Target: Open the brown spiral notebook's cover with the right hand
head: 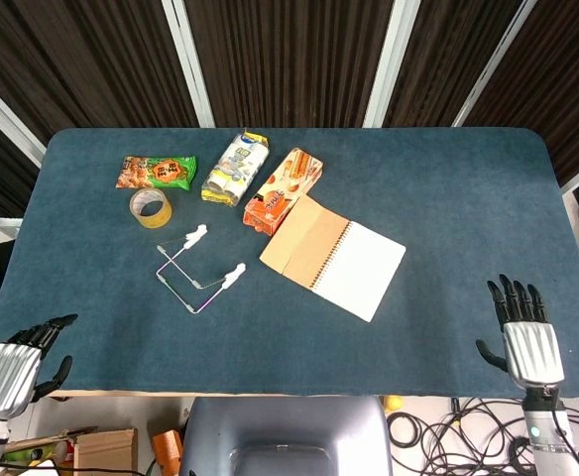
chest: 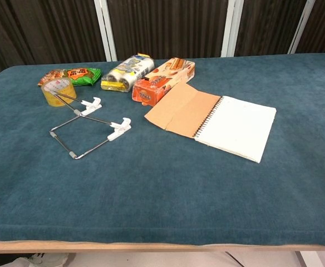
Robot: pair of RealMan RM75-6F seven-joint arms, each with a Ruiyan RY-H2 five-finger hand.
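I get even, bright overhead light in both views, soft w/ hardly any shadow: just thin dark rims under the wire stand point(chest: 90, 129) and along the open notebook point(chest: 212, 119). No glare on the blue table cloth point(head: 438, 198), though the white page reads near blown-out and the silver backs of both hands at 4 and 8 o'clock in head view catch a mild sheen. Focus is sharp centre-frame; head view bows the table edges a bit, and the dark slatted backdrop at 12 o'clock stays dim.
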